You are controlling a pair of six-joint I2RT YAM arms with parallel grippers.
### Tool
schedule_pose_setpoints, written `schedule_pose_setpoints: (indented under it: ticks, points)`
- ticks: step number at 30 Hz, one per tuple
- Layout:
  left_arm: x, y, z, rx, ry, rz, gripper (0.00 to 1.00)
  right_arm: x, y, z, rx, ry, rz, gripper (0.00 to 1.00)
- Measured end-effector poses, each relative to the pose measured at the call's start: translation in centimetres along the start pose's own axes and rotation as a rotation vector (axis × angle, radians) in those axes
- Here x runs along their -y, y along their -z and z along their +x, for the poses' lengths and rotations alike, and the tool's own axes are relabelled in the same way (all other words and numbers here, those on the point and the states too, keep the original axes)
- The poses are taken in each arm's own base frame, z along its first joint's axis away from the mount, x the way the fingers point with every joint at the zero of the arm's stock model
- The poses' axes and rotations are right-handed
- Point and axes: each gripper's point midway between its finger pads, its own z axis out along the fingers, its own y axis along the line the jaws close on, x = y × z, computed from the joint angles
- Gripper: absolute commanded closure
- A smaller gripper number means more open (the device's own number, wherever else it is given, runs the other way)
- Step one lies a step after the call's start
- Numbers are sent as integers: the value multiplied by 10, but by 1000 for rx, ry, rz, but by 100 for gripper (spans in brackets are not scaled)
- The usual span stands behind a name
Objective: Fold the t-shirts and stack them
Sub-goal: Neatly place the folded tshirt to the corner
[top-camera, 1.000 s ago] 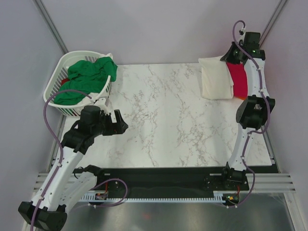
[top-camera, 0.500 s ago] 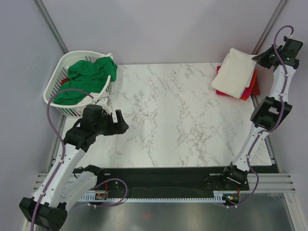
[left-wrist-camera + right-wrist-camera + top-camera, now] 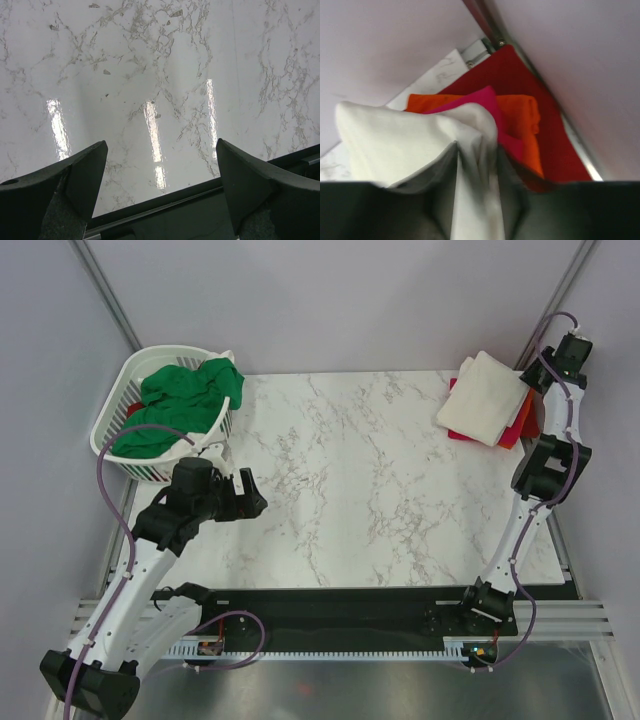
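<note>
The folded cream-white t-shirt (image 3: 485, 398) lies on a stack in the table's back right corner. My right gripper (image 3: 534, 378) is letting go of its right edge. In the right wrist view a fold of this shirt (image 3: 395, 145) sits loose between the right gripper's (image 3: 477, 175) fingers. Under it lie a crimson-pink shirt (image 3: 487, 99), an orange shirt (image 3: 522, 107) and a dark red one (image 3: 520, 75). A bright green t-shirt (image 3: 180, 400) fills the basket. My left gripper (image 3: 250, 495) hangs open over bare marble, nothing between its fingers (image 3: 85, 175).
The white slotted laundry basket (image 3: 112, 415) stands at the back left corner. A metal frame post and the wall run close behind the stack at the right. The table's black front rail (image 3: 165, 220) shows under the left gripper.
The right arm carried the cream-white shirt to the right onto the coloured stack, then drew back a little from the corner. The left arm has stayed still.
</note>
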Motion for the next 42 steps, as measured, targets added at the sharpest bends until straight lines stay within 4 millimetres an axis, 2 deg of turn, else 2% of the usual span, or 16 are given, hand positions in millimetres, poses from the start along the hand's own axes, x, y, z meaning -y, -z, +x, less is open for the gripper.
schedule_pose_setpoints:
  ticks: [1, 2, 10, 14, 18, 20, 21, 22, 23, 24, 26, 29, 32, 35, 38, 42]
  points:
    - [0, 0, 0, 0, 0, 0, 3, 4, -4, 0, 15, 12, 30, 34]
    - [0, 0, 0, 1, 0, 0, 4, 8, -7, -1, 28, 24, 60, 30]
    - [0, 1, -1, 6, -1, -1, 4, 23, 6, -10, 69, 76, 224, 11]
    - [0, 4, -2, 21, -2, 1, 4, 6, 49, -53, 170, 89, 250, 7]
    - [-1, 7, -4, 40, -3, -3, 4, -34, 134, -127, 367, 78, 178, 6]
    - [-1, 8, -5, 49, -4, -6, 4, -58, 177, -150, 443, 69, 86, 26]
    - [-1, 9, -6, 54, -5, -5, 4, -67, 191, -155, 462, 68, 49, 69]
    - [-1, 10, -6, 59, -5, -3, 4, -80, 204, -160, 477, 65, -19, 87]
    - [-1, 11, -6, 62, -5, -2, 4, -92, 210, -161, 480, 54, -89, 99]
    - [-1, 11, -7, 65, -5, -1, 4, -101, 210, -159, 472, 48, -144, 100]
    - [-1, 12, -7, 65, -6, -1, 4, -119, 191, -142, 405, 15, -278, 100]
    - [-1, 12, -7, 66, -6, 0, 4, -127, 127, -83, 204, -67, -428, 100]
    - [-1, 12, -7, 66, -6, 0, 4, -109, 62, -5, -24, -174, -449, 100]
    - [-1, 12, -7, 66, -6, 0, 4, -86, 18, 64, -206, -266, -421, 100]
    - [-1, 12, -7, 65, -6, -1, 4, -73, 4, 87, -266, -310, -410, 100]
    - [-1, 11, -7, 64, -5, -1, 4, -55, 2, 70, -214, -314, -396, 100]
